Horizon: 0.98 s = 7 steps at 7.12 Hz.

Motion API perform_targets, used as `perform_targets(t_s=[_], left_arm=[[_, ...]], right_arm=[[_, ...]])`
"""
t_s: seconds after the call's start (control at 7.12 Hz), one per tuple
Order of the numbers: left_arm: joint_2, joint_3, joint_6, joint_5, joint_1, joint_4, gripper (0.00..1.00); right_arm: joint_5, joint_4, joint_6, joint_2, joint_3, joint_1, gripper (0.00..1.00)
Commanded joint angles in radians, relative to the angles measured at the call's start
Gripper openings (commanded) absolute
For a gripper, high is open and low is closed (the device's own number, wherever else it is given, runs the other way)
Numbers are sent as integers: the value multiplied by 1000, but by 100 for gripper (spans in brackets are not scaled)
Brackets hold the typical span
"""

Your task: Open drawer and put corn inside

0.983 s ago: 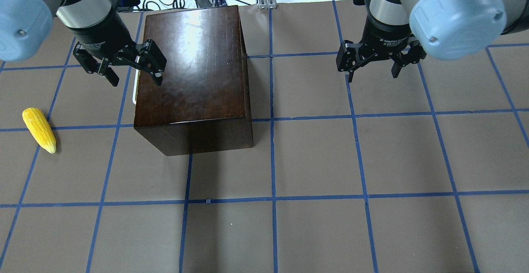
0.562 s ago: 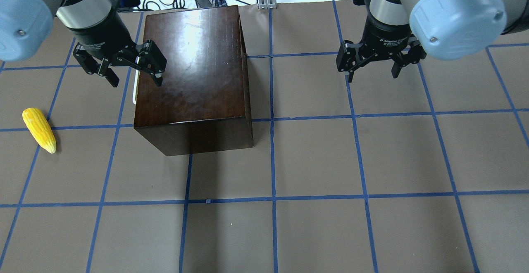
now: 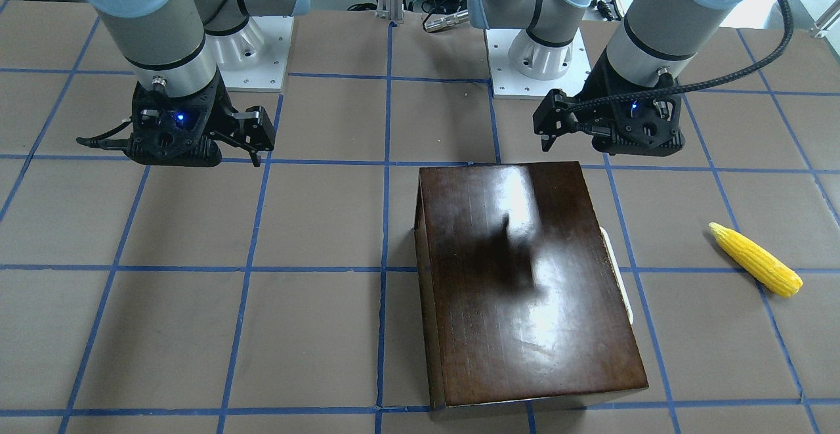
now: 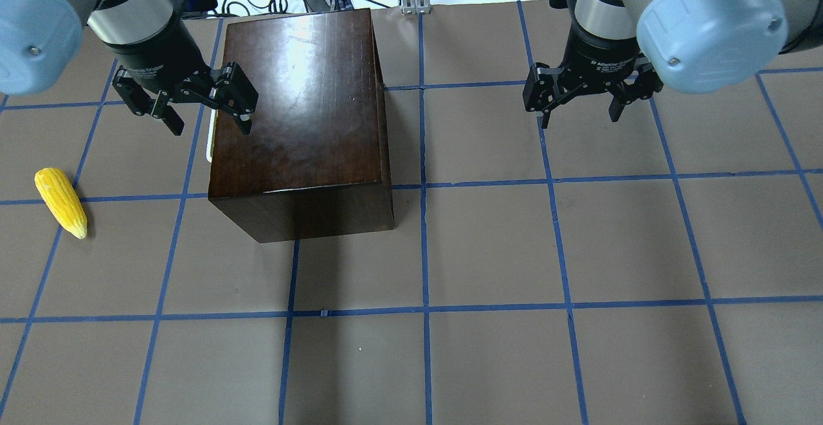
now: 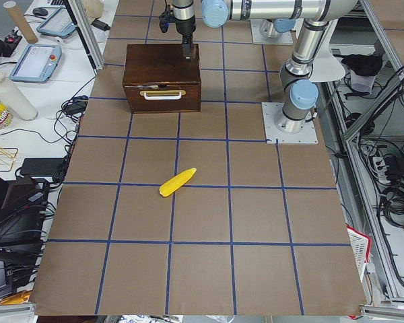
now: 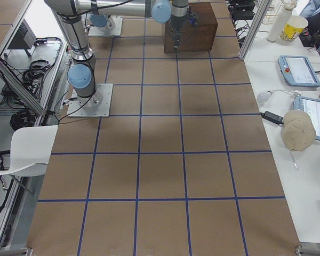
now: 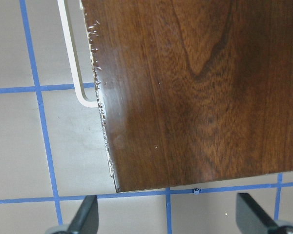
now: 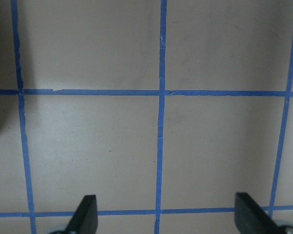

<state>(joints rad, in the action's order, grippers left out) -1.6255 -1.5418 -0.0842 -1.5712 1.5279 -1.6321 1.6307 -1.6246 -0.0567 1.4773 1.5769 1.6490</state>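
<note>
1. The bright yellow, tapered corn cob [image 4: 61, 202], ribbed with rows of kernels, lies on its side on the brown paper-covered surface [image 4: 488, 245], which blue tape rules into squares.
2. The corn cob sits well apart from the left arm's black, jointed fingers [image 4: 241, 107], out on the surface on the side that the drawer front faces. It is farther still from the right arm's fingers [image 4: 543, 111], with the box between them.
3. The left arm's fingers are spread wide and hold nothing. They hang above the glossy dark-brown wooden box [image 4: 302, 103] at its drawer-side edge, one finger over the box top and the other out past the drawer front, over the surface.
4. Seen from the left wrist, a corner of the box lies between the two fingertips, and the rounded end of the whitish bar handle [image 7: 71, 53] lies beyond the left one.
5. The right arm's fingers are likewise spread and empty, above bare surface, well apart from the box on its far side from the corn cob.
6. The dark-brown-fronted drawer [image 5: 163, 104] is shut, its panel flush with the box, and the handle stands off it as a long, thin loop.
7. The box top is polished enough to mirror the ceiling lights, and its wood grain shows in swirls. Pale flecks chip the edge above the handle.
</note>
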Motion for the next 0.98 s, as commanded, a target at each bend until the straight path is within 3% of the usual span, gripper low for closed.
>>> perform_targets(t_s=[0.0,0.84], left_arm=[[3,2,0,7,-2,-2,100],[6,17,0,2,-56,-5,100]], right_arm=[[0,-1,0,0,0,0,100],[0,0,0,1,0,0,100]])
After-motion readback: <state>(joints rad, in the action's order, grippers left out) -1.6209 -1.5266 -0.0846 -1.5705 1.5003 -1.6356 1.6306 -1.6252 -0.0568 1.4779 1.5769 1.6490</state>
